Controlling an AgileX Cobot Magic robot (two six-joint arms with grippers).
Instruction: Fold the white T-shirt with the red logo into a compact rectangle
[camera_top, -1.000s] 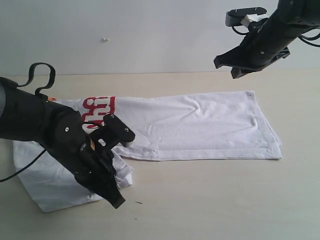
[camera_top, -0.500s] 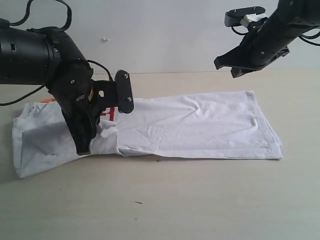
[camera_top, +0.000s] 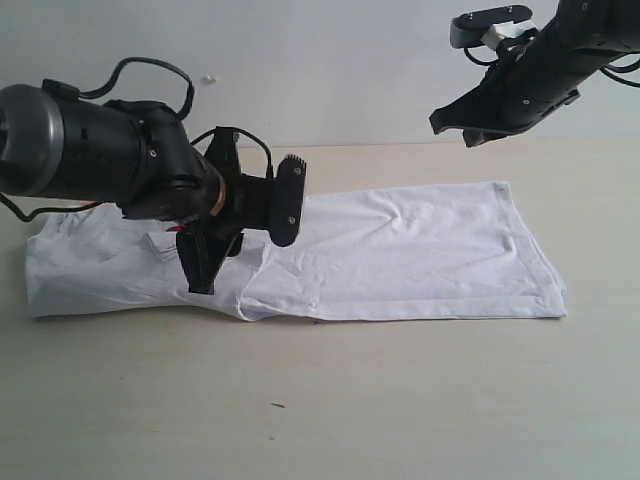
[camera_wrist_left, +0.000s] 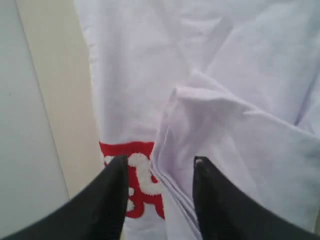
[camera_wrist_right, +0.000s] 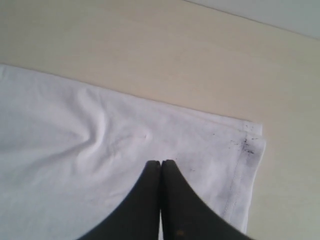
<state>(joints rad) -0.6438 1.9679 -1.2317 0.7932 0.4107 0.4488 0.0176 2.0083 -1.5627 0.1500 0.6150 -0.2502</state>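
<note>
A second ago part of the white T-shirt still spread out toward the near edge of the worktop, and our left end effector was low beside it and closed. Since then we have swept that flap up and over onto the body of the shirt, and the garment now lies as one long band across the worktop, its near edge running almost straight from end to end. The other change is the release. In the left wrist view the jaws now stand apart, with the folded edge lying loose beneath them and nothing pinched that we can see. The red logo shows only as a short stretch past that folded edge, and the laid-over cloth covers the rest. Our right end effector has not moved in this time. It hangs above the far right end of the shirt with its jaws pressed together and nothing in them. We judge the lengthwise fold on this side done, though the cloth where the flap landed is puckered and stands up a little, so it may want smoothing. What remains, as we read it, is to fold the long band across its length until it makes a compact rectangle.
</note>
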